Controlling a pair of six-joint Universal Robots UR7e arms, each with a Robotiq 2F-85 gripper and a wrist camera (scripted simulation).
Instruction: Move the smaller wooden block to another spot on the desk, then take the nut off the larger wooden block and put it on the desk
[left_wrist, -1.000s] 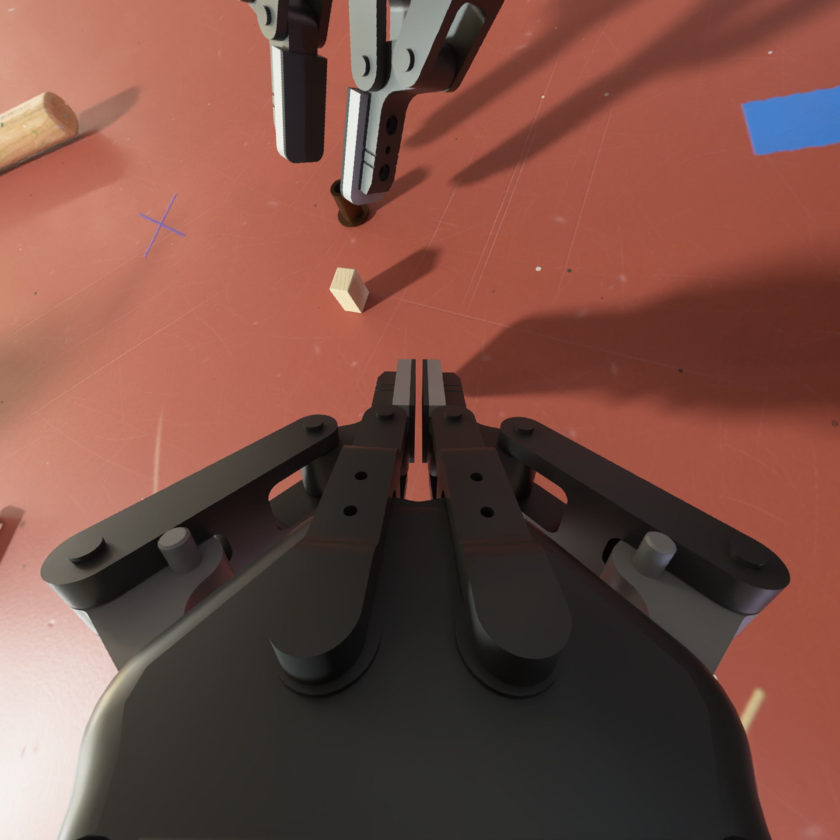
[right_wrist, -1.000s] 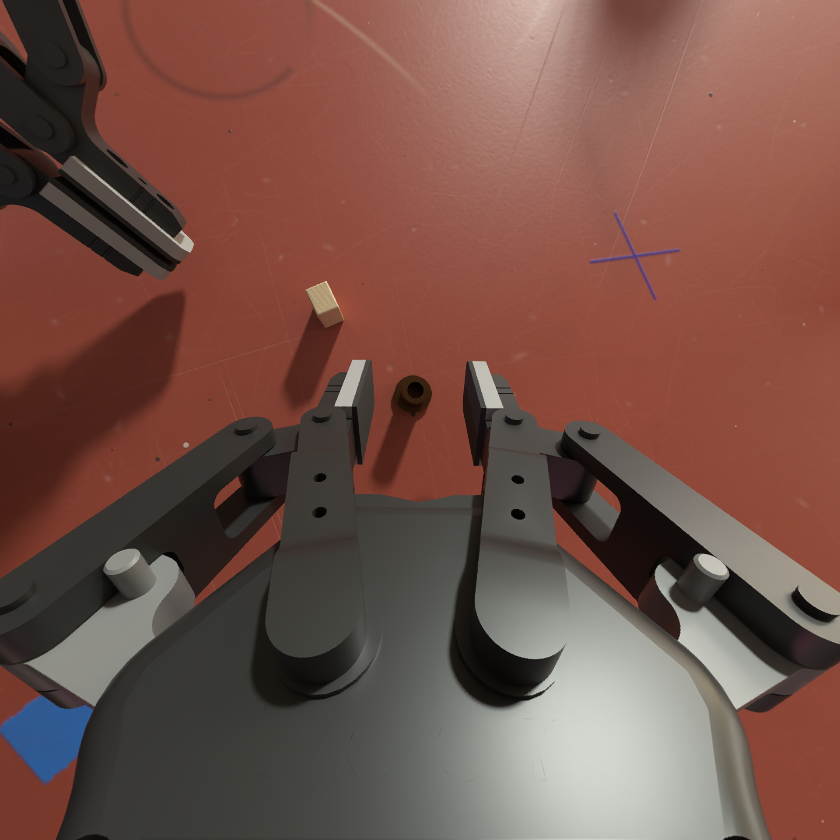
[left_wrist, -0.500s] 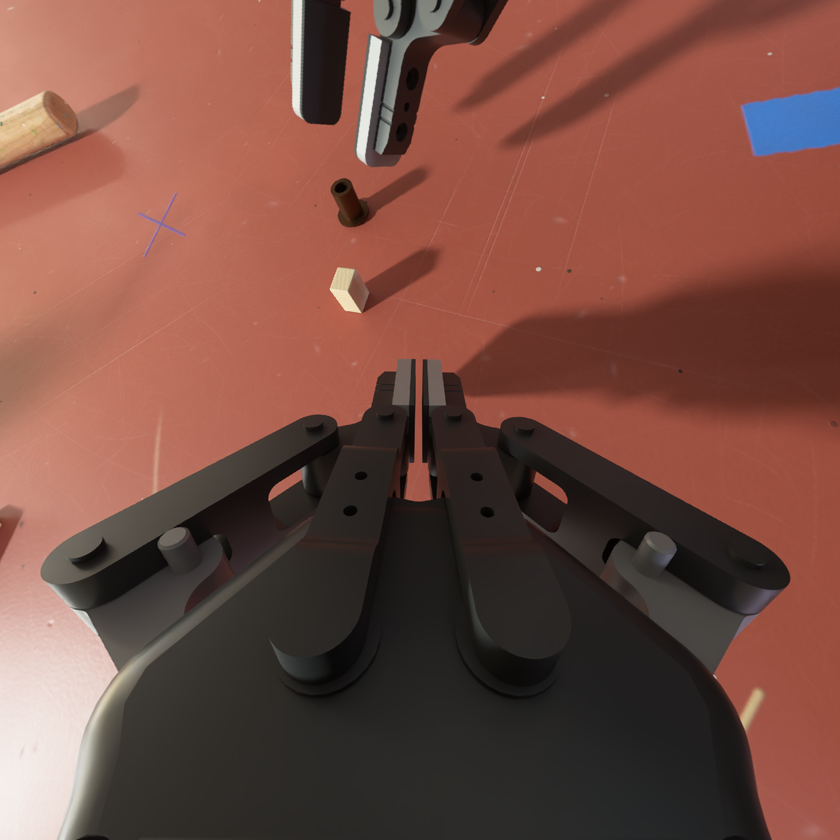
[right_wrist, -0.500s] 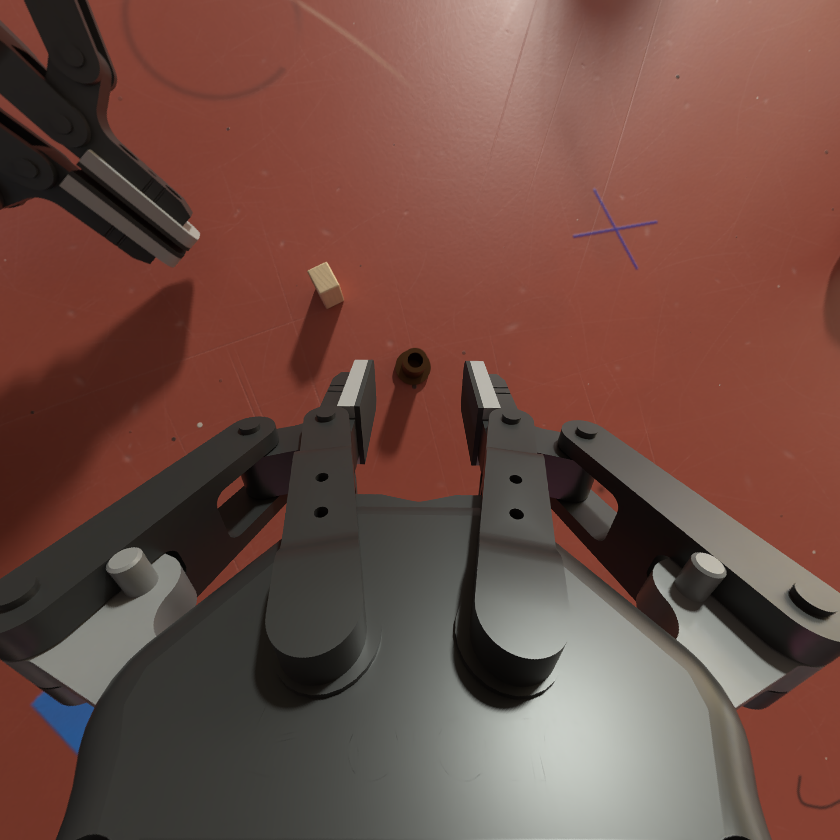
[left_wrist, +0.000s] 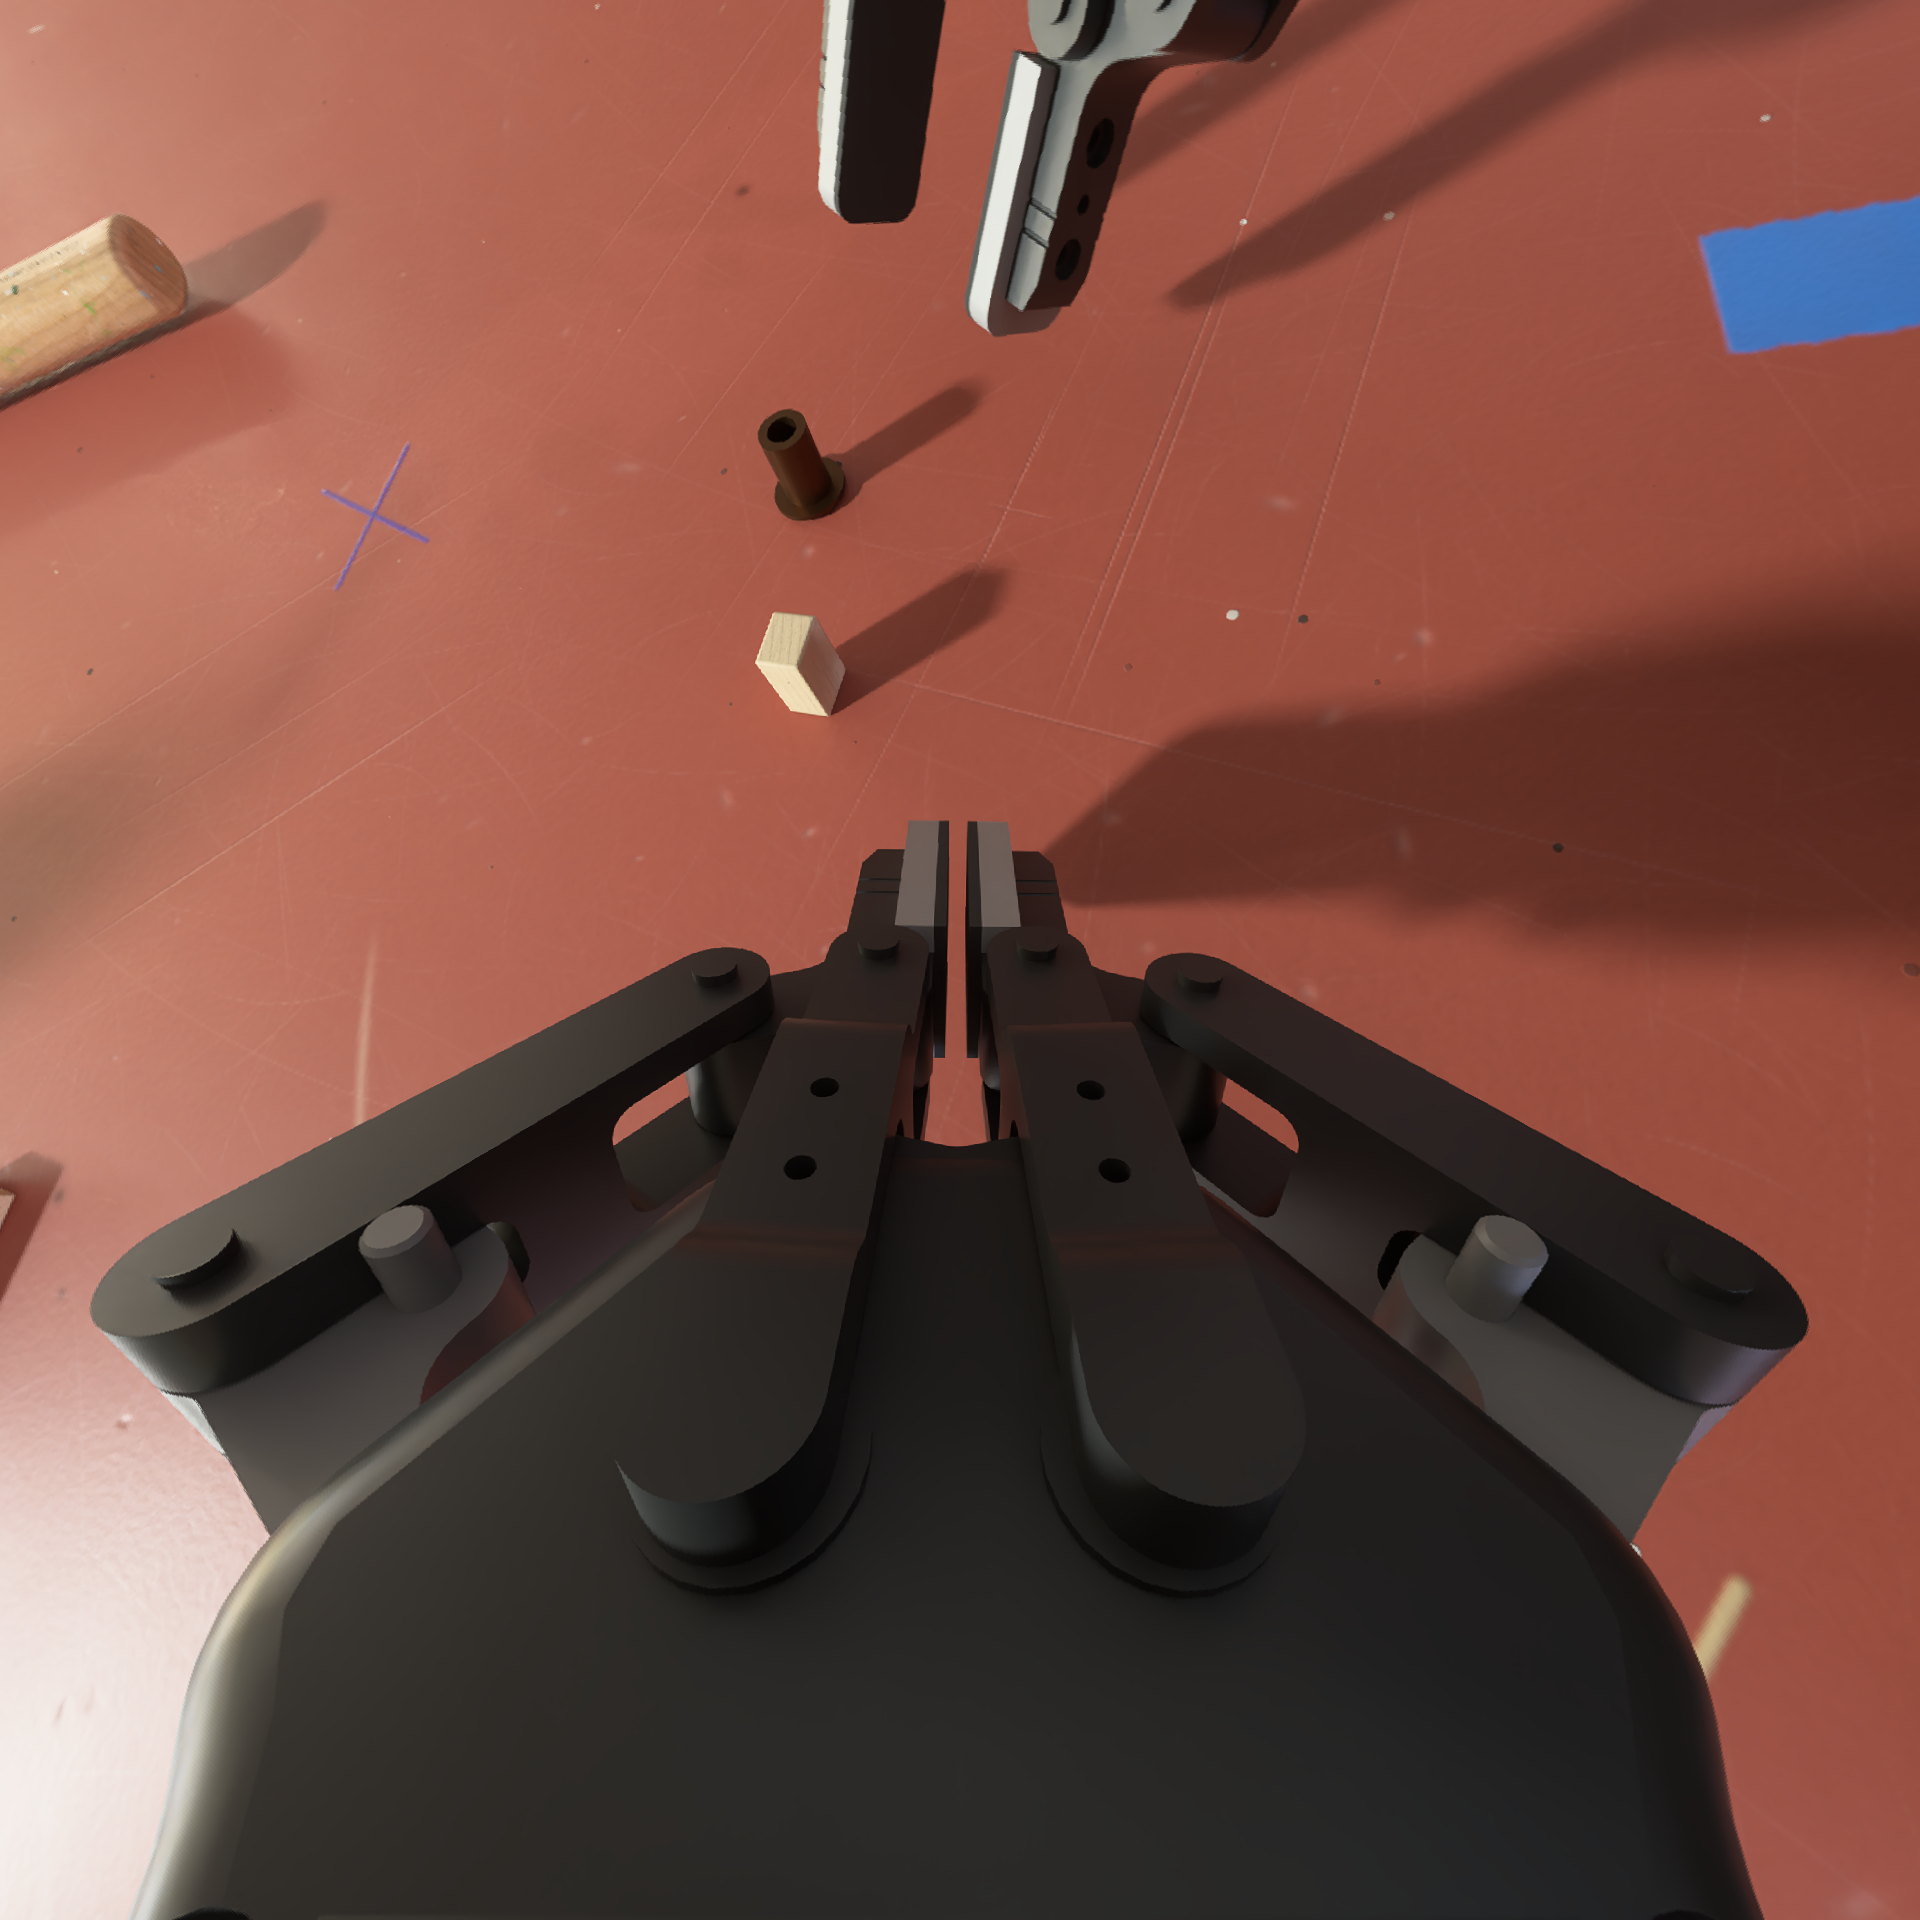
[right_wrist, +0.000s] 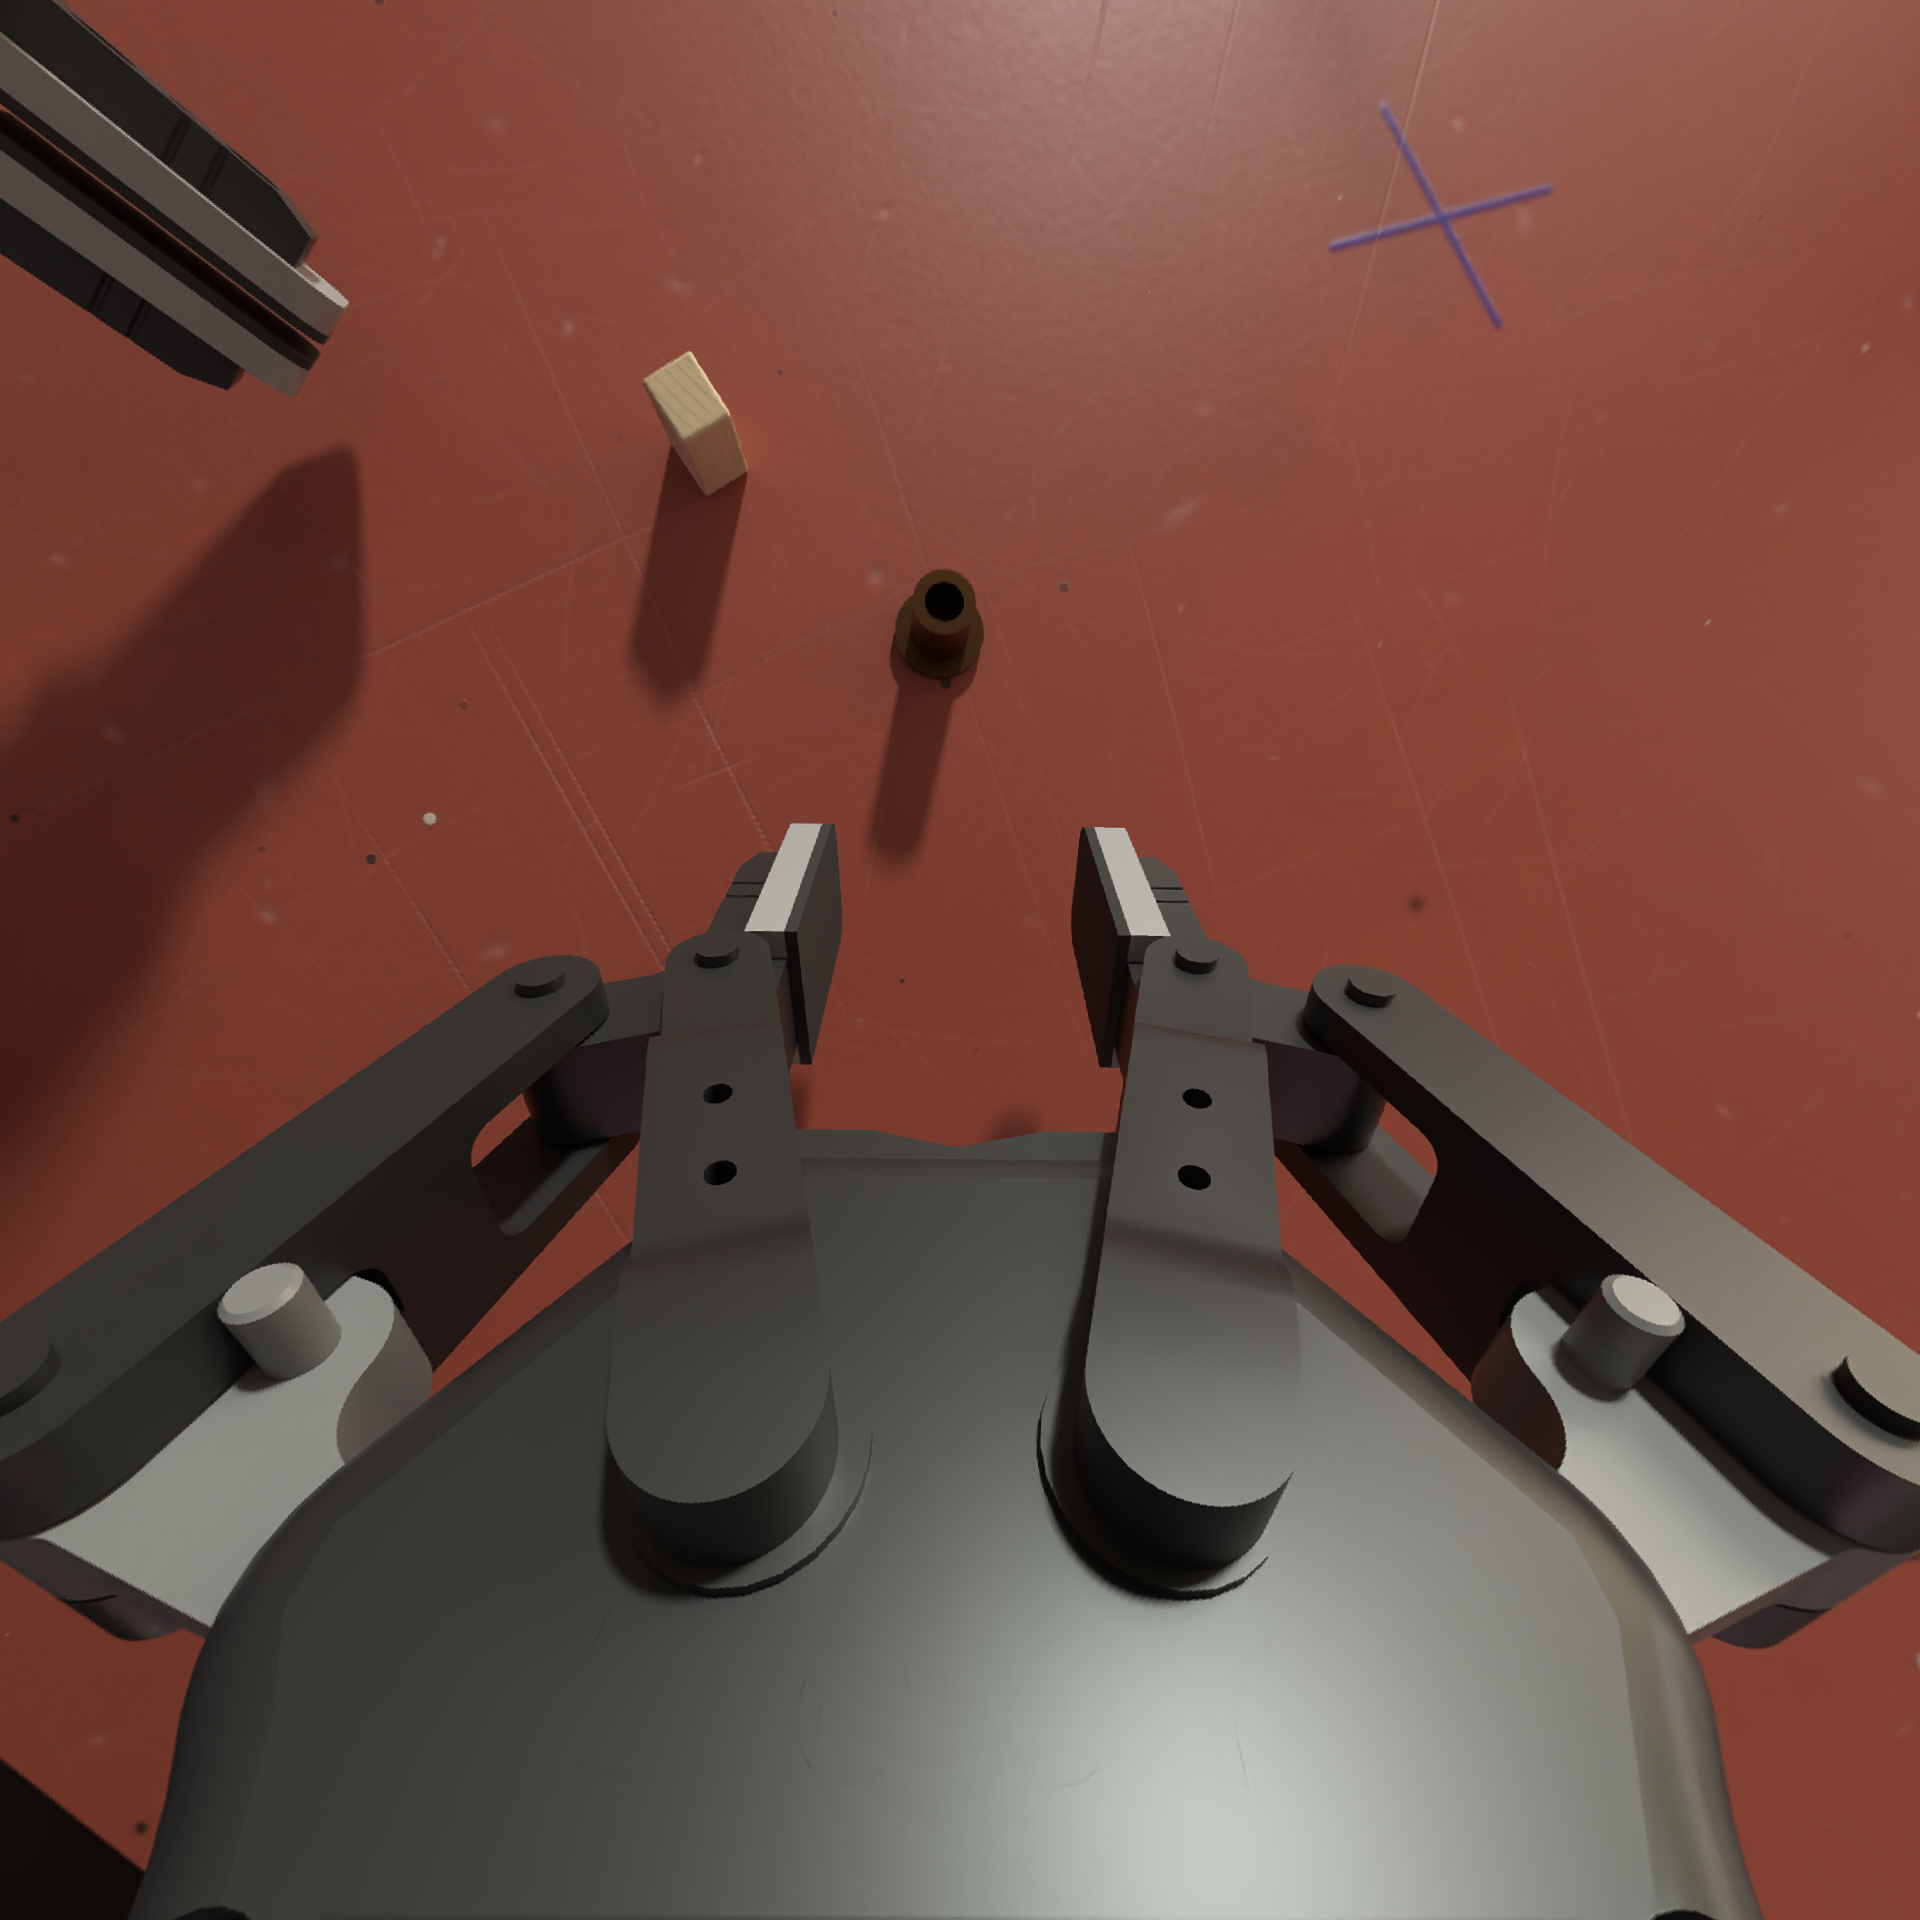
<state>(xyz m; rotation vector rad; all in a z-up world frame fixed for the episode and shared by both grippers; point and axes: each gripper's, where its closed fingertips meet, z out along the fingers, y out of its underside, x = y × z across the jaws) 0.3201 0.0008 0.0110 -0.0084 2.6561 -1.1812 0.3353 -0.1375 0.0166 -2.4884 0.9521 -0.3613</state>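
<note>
The nut (left_wrist: 798, 464), a dark brown flanged sleeve with a hollow bore, stood upright on its flange on the red desk (left_wrist: 1455, 644), touching nothing else. In the left wrist view, going left to right: a round wooden dowel (left_wrist: 83, 301) lay at the far left edge; a thin purple cross (left_wrist: 374, 516) was drawn on the surface beside it; then came the nut, and just nearer the camera than the nut the small wooden block (left_wrist: 800, 663), pale and standing on end, apart from the nut with bare desk between them. Below the block, the left gripper (left_wrist: 958, 873) hung above the desk with its pads pressed nearly together and nothing between them. Above the nut, the right gripper (left_wrist: 951, 208) hung clear of it, fingers parted and empty. A blue patch (left_wrist: 1813, 275) lay at the far right.

In the right wrist view, left to right: the left gripper (right_wrist: 301, 332) entered from the upper left corner, its fingers closed on each other; the small wooden block (right_wrist: 696, 421) stood next, casting a long shadow toward the camera; the nut (right_wrist: 939, 623) stood to its right, near but not touching, its bore facing up; the right gripper (right_wrist: 956, 883) had its two fingers spread wide, holding nothing, with the nut lying ahead of the fingertips and not between them; the purple cross (right_wrist: 1442, 215) was at the upper right. The larger wooden block could not be identified in either view.
</note>
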